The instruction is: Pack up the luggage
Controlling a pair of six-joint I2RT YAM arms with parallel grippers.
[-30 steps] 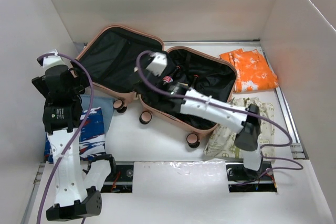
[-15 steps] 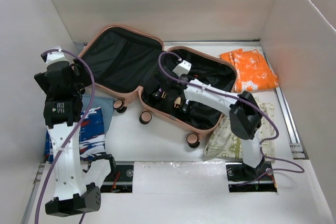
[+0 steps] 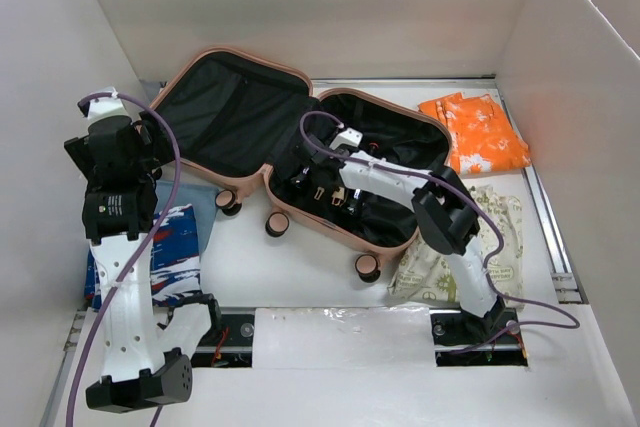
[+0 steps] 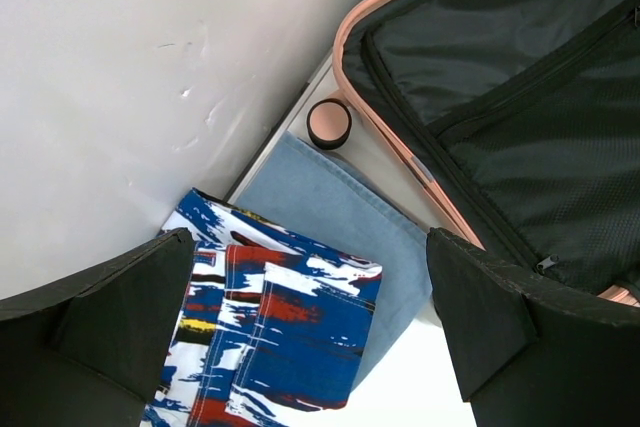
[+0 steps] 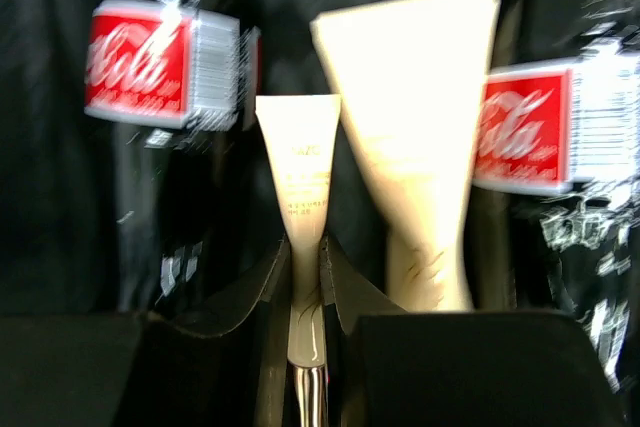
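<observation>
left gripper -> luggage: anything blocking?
Nothing visible. The left gripper, open, hangs over a patterned cloth folded on a denim piece. The luggage lies open right beside them, and that half's black lining is bare. The right gripper is in the other half, shut on a small cream tube.

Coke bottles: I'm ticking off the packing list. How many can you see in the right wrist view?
2. One Coke bottle at upper left, the other at right, with two cream tubes between them. More may be hidden outside this view.
</observation>
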